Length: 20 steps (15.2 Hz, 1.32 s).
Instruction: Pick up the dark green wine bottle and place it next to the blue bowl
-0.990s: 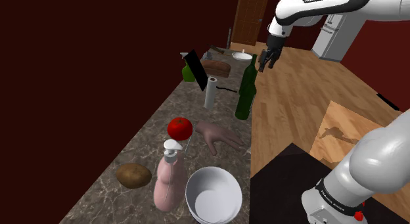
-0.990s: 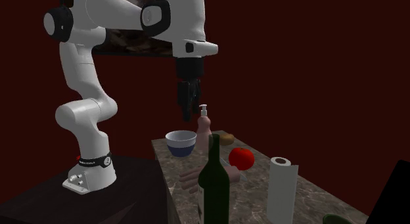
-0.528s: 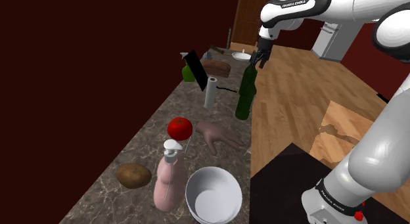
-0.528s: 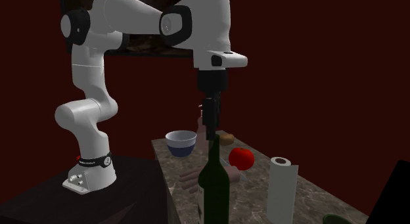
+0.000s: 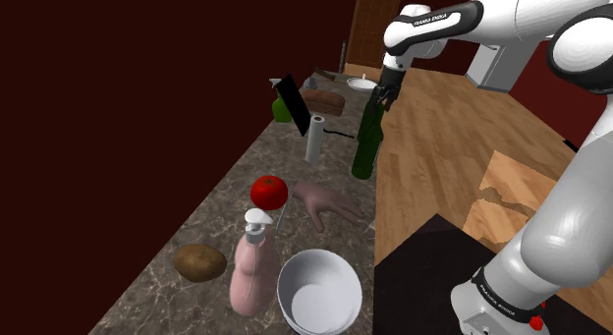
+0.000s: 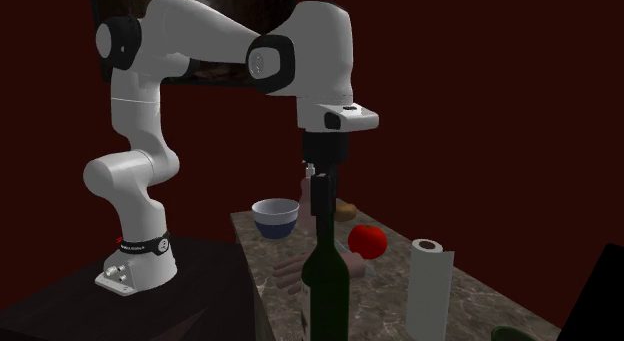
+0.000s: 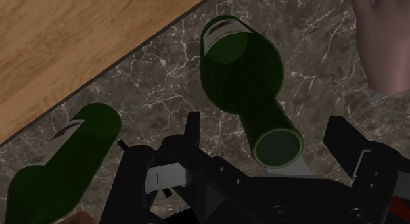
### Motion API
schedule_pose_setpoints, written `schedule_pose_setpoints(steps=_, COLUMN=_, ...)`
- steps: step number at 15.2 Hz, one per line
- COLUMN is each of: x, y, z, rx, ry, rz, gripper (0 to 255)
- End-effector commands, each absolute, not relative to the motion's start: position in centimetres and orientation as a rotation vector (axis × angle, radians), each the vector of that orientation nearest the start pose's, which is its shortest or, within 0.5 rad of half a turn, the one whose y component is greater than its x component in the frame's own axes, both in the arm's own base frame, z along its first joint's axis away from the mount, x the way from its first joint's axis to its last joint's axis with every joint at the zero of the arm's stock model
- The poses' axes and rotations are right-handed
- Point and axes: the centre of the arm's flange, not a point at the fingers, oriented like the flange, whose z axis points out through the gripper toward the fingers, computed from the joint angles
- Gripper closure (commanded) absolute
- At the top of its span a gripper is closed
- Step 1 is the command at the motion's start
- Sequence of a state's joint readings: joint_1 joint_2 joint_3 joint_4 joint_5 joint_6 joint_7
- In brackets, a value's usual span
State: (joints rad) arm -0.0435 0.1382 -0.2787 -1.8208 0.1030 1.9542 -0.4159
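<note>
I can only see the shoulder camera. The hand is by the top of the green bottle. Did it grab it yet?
Observer: Not yet. In the wrist view the gripper is open; the wine bottle's mouth sits between its fingers with gaps on both sides.
Kid: Is it straight over the bottle?
Observer: Yes, the second exterior view shows it directly above the neck.
Kid: My bowl looks white. Is it blue?
Observer: Its outside is blue in the second exterior view.
</note>
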Motion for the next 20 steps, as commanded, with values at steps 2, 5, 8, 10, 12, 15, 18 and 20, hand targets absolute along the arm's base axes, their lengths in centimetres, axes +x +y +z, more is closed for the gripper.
schedule_pose_setpoints(steps=2, x=57.2, y=-17.7, z=46.0, rx=-3.087, ry=-0.089, rz=-0.035, gripper=0)
schedule_pose_setpoints(steps=5, x=57.2, y=-17.7, z=46.0, rx=-3.087, ry=-0.089, rz=-0.035, gripper=0)
schedule_pose_setpoints(steps=8, x=57.2, y=-17.7, z=46.0, rx=-3.087, ry=-0.089, rz=-0.035, gripper=255)
schedule_pose_setpoints(steps=10, x=57.2, y=-17.7, z=46.0, rx=-3.087, ry=-0.089, rz=-0.035, gripper=255)
schedule_pose_setpoints(steps=12, x=57.2, y=-17.7, z=46.0, rx=-3.087, ry=-0.089, rz=-0.035, gripper=255)
schedule_pose_setpoints(steps=15, x=57.2, y=-17.7, z=46.0, rx=-3.087, ry=-0.089, rz=-0.035, gripper=255)
schedule_pose_setpoints(steps=18, x=57.2, y=-17.7, z=47.0, rx=-3.087, ry=-0.089, rz=-0.035, gripper=255)
schedule_pose_setpoints(steps=20, x=57.2, y=-17.7, z=48.1, rx=-3.087, ry=-0.089, rz=-0.035, gripper=255)
